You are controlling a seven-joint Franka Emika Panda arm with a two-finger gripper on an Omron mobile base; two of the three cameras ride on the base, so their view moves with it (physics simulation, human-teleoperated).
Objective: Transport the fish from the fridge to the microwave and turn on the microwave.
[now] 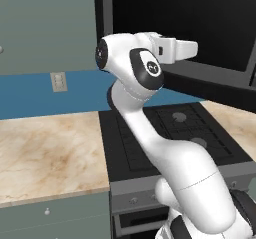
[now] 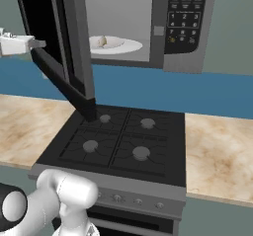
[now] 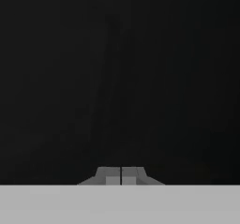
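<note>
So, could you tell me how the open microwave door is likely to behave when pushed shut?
The microwave door looks like a rigid framed panel, so it should swing without bending. It stands wide open over the stove, so expect a long arc. The shut fingers face its smooth dark surface and could slip.

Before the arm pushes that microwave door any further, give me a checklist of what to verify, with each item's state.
1. Fish on the turntable plate inside the microwave: ok.
2. Hand shut and holding nothing, fingertips together in the hand view: ok.
3. Hand placed against the outer face of the microwave door: ok; the right base view shows it just to the door's left.
4. Door closed: not ok, it stands wide open.
5. Door's swing path free of anything above the stove: ok, nothing sticks up from the burners.
6. Keypad unobstructed for the start press: ok.
</note>
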